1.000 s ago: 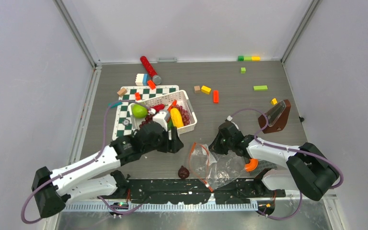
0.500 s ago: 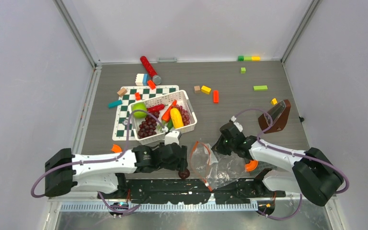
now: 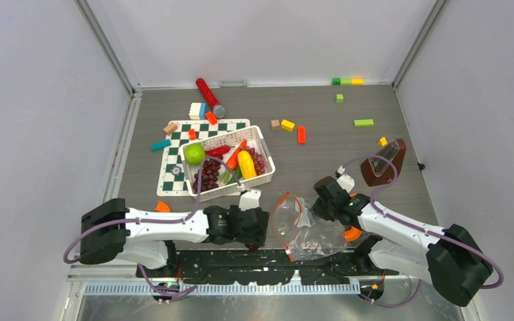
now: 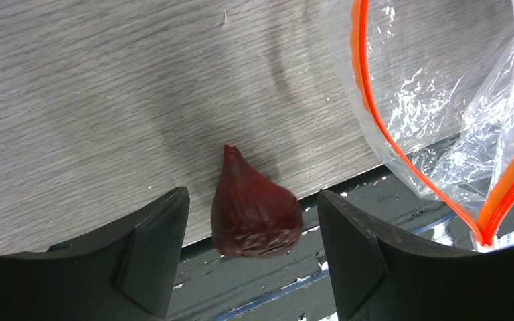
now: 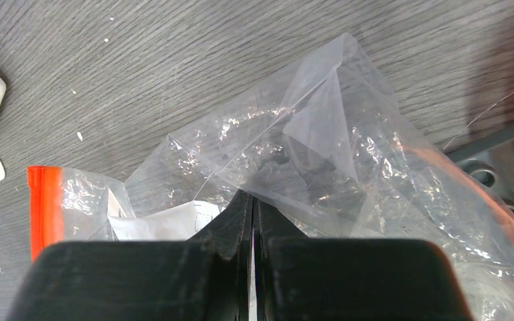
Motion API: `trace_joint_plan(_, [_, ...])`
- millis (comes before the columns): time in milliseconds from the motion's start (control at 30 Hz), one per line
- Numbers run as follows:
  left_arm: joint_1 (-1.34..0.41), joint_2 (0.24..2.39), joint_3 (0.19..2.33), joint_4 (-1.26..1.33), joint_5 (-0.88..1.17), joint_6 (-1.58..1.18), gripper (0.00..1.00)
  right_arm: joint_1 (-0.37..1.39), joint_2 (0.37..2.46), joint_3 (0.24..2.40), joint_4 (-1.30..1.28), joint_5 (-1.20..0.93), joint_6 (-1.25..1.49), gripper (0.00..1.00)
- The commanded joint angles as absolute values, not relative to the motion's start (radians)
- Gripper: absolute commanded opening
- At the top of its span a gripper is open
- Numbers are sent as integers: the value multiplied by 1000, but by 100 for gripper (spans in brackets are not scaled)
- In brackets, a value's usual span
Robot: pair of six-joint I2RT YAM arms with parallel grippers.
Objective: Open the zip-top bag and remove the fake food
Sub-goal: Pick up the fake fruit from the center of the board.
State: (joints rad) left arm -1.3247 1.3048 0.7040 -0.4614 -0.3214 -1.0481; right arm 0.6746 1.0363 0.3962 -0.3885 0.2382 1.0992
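The clear zip-top bag (image 3: 306,228) lies crumpled at the near table edge, its orange zip strip (image 3: 297,200) standing open in a loop. My right gripper (image 3: 322,203) is shut on a fold of the bag's plastic (image 5: 321,134), seen in the right wrist view (image 5: 252,200). My left gripper (image 4: 251,224) is open and low over the table edge, its fingers on either side of a dark red fig-shaped toy (image 4: 254,214) without touching it. In the top view that gripper (image 3: 255,231) hides the fig. A green apple (image 3: 195,153), yellow piece (image 3: 246,164), red chili (image 3: 218,150) and grapes (image 3: 207,178) lie in the white basket (image 3: 262,143).
The basket stands on a green chessboard mat (image 3: 174,167). Coloured blocks (image 3: 288,125) and a red cylinder (image 3: 209,95) are scattered at the back. A brown stand (image 3: 383,162) is at right. Orange curved pieces (image 3: 162,206) (image 3: 353,234) lie by the arms. A black rail (image 3: 268,261) runs along the near edge.
My left gripper has moved from the basket down to the near edge and now straddles the fig. My right gripper has shifted slightly right, drawing the held part of the bag with it.
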Motion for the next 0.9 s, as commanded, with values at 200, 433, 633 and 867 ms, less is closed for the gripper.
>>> trace_joint_plan(200, [-1380, 1332, 747, -496, -356, -1103, 74, 675, 1070, 393, -390, 267, 1107, 0])
trace_joint_plan(433, [-1393, 1369, 772, -504, -351, -1106, 69, 675, 1100, 392, -359, 234, 1101, 0])
trace_joint_plan(633, [-1401, 1368, 770, -519, -348, -1109, 58, 675, 1088, 385, -359, 234, 1100, 0])
trace_joint_plan(867, [-1401, 1346, 779, -576, -387, -1117, 48, 674, 1088, 388, -359, 235, 1098, 0])
